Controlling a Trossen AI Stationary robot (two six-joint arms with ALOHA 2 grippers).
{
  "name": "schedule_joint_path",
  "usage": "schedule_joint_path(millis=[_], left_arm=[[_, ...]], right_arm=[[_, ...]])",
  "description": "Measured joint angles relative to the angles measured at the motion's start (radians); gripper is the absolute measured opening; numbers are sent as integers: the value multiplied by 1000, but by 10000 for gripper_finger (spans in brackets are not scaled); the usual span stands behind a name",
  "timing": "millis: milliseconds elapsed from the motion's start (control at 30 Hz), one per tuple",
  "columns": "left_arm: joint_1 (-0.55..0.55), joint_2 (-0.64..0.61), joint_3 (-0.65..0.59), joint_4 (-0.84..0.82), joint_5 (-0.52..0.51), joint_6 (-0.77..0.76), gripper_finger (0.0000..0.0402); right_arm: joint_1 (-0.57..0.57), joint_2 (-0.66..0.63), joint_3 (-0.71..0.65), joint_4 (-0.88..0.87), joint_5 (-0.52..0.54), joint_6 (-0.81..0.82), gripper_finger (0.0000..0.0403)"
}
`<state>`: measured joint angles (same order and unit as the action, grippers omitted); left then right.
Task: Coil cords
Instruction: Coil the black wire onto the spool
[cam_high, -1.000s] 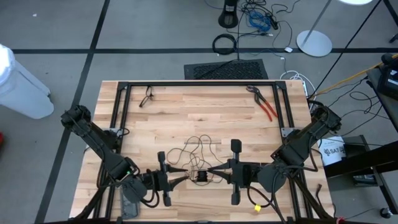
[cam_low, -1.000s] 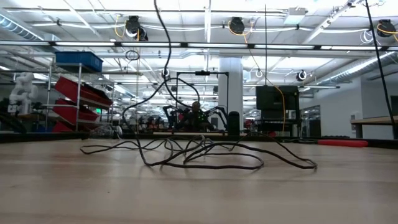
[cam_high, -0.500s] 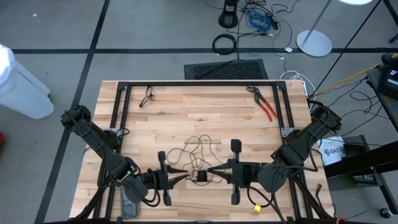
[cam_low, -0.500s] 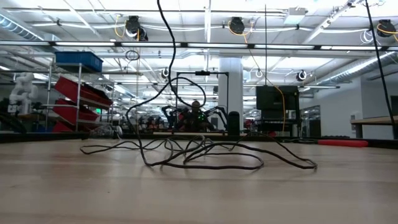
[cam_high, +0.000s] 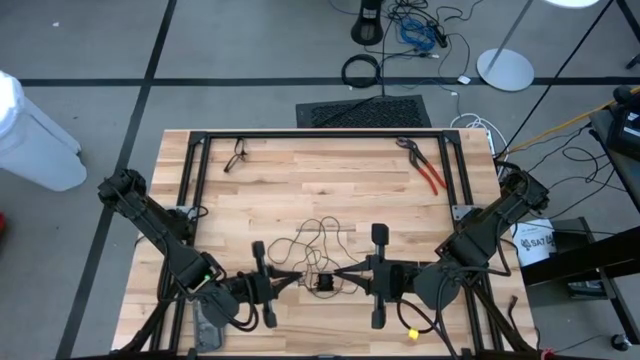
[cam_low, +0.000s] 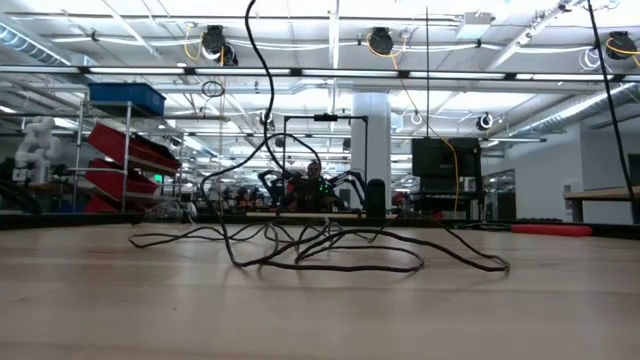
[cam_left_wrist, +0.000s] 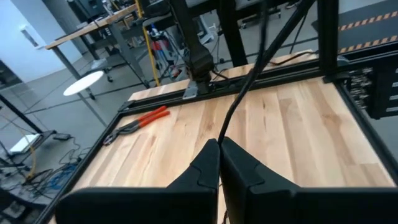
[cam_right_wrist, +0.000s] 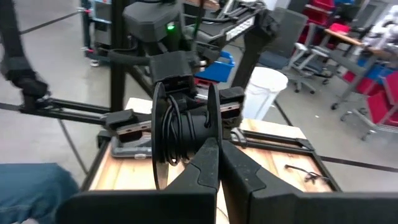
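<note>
High view: cord (cam_high: 318, 238) sprawls tangled, no clear axis.

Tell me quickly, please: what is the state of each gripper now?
Left gripper: closed on the cord.
Right gripper: closed on the rim of the black spool, near the cord's wound loops.

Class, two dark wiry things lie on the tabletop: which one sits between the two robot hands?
The thin black cord, tangled in loose loops mid-table, sits between the left hand and right hand. The small dark item lies apart, by the far left frame corner.
</note>
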<state>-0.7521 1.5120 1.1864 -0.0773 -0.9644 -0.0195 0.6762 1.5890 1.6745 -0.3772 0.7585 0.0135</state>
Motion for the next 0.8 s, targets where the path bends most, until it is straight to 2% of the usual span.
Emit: schedule_joint_path(millis=[167, 400, 600, 800], left_arm=[[0, 0, 0, -27, -14, -2, 7], [0, 0, 0, -29, -53, -8, 6], [20, 0, -12, -40, -80, -83, 6], [79, 1, -62, -70, -90, -182, 6]], right_arm=[[0, 0, 0, 7, 77, 0, 0], [-1, 0, 0, 27, 99, 1, 0], [-6, 20, 0, 69, 243, 9, 0], [-36, 39, 0, 98, 247, 4, 0]])
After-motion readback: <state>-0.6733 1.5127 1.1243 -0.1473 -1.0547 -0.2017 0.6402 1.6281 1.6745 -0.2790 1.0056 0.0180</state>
